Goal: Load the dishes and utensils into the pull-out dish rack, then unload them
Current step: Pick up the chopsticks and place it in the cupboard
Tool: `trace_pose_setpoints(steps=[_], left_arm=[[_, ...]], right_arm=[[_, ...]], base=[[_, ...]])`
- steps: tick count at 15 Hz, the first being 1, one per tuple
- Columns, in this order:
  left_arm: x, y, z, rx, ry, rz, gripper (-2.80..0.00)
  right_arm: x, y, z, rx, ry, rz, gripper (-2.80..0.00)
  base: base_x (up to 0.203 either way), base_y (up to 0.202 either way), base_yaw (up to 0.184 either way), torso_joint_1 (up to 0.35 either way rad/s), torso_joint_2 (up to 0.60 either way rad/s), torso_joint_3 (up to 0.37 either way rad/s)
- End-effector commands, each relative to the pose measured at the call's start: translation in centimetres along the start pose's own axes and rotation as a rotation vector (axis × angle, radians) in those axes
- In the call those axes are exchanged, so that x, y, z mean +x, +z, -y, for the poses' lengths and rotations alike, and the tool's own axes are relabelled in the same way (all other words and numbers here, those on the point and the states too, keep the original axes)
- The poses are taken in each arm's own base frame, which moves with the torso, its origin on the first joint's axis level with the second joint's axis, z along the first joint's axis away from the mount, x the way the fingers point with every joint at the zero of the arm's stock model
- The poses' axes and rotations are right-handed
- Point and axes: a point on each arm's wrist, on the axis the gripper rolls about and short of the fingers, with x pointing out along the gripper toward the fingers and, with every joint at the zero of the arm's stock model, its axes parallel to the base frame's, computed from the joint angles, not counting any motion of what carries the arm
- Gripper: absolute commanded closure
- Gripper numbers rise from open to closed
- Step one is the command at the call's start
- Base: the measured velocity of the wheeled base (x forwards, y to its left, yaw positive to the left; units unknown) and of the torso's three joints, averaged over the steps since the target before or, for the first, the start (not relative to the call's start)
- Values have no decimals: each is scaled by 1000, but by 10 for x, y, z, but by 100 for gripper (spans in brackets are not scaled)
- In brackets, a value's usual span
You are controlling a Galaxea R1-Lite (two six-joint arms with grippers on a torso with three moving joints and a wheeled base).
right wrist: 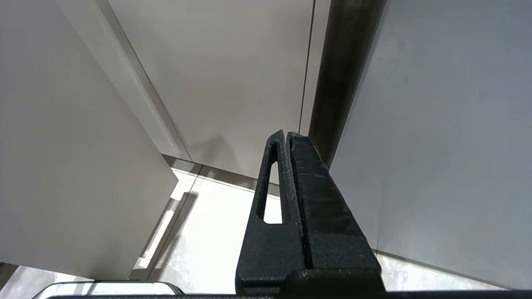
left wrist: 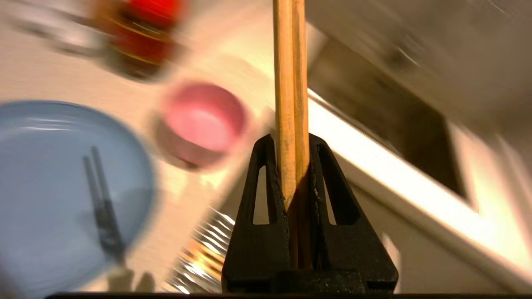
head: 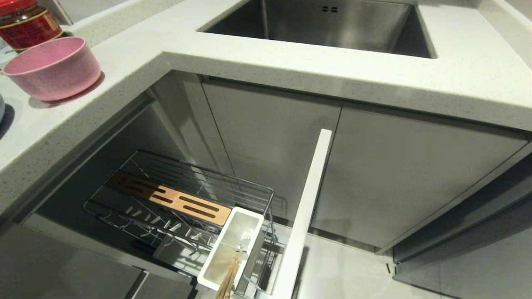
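In the left wrist view my left gripper is shut on the pair of wooden chopsticks, which stick straight out past the fingertips. Beyond it, on the counter, are the light blue plate and the pink bowl. The head view shows the bowl on the counter at the left. Below it the pull-out dish rack stands open, and the chopsticks' ends are over its white utensil holder. My right gripper is shut and empty, parked low by the cabinet doors.
A red-lidded jar stands behind the bowl. The steel sink is set into the counter at the back. The rack's pale front panel juts out into the aisle, and grey cabinet doors close off the right.
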Motion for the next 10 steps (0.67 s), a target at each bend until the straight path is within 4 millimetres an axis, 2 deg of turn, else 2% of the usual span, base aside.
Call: trace_pose_setpoints(steps=[1,3,5,10], left_arm=[[-5,-11,0,7,-225,-163,0],[9,-33,-6,-32,-340,-405,0],[23,-44,-8,5,-428,-515,0],[53,-76,-13,84,-465,-877,0]], right_arm=[[1,-7,0,0,0,-25,0],[1,-7,0,0,0,-25,0],[1,-7,0,0,0,-25,0],[1,-7,0,0,0,-25,0]], base=[[0,0,0,0,0,0],[0,0,0,0,0,0],[0,0,0,0,0,0],[0,0,0,0,0,0]])
